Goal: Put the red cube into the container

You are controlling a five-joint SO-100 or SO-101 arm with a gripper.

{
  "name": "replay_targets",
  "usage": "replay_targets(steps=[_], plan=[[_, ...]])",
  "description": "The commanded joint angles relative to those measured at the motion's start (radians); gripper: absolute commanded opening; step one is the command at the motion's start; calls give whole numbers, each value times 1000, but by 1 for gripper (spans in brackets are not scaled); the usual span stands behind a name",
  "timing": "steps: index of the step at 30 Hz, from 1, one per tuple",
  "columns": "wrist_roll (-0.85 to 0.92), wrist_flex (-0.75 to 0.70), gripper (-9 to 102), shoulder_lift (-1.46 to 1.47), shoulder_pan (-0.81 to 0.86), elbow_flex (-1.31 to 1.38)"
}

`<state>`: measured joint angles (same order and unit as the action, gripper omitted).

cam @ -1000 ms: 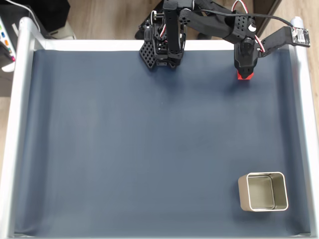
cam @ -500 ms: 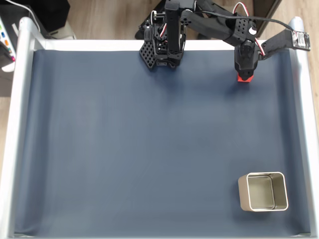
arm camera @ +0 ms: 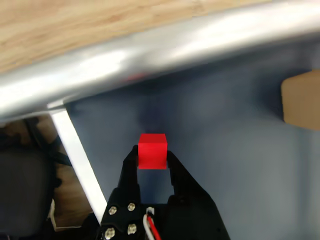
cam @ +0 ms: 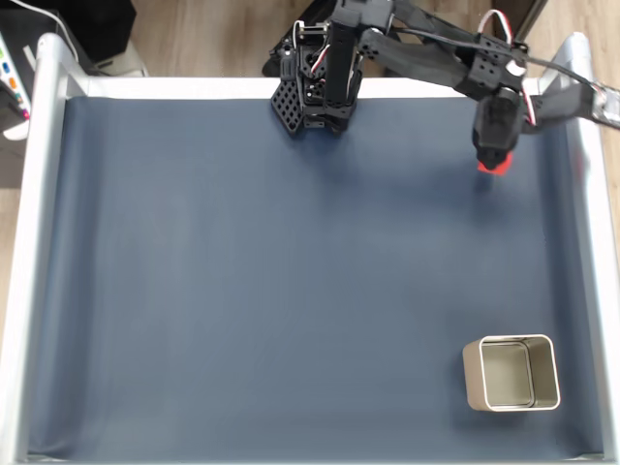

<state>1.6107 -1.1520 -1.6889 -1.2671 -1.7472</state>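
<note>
The red cube (arm camera: 152, 150) sits clamped between the two black fingers of my gripper (arm camera: 151, 155) in the wrist view, lifted above the dark blue mat. From the fixed view only a red sliver of the cube (cam: 493, 165) peeks out beneath the gripper (cam: 493, 157), near the mat's far right corner. The container (cam: 511, 373), a square silver-beige tin, stands open and upright at the near right of the mat, well apart from the gripper. A beige blurred patch (arm camera: 301, 100) at the wrist view's right edge may be the tin.
A silver metal rail (cam: 593, 242) frames the mat on the right, another rail (cam: 29, 242) on the left. The arm's black base (cam: 315, 87) stands at the far edge. The dark blue mat (cam: 271, 291) stretches wide between gripper and tin.
The gripper has moved rightward and slightly toward the near side with the red cube held in it. The tin has stayed put.
</note>
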Motion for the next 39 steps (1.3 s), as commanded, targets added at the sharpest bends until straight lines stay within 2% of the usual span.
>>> replay_targets(steps=[1, 10, 18, 28, 39], plan=[[-14, -100, 0, 11, 64, 181], [9, -227, 0, 109, 258, 489], [51, -267, 0, 288, 428, 795], [20, -265, 0, 534, 528, 1167], [52, -184, 0, 673, 624, 1339]])
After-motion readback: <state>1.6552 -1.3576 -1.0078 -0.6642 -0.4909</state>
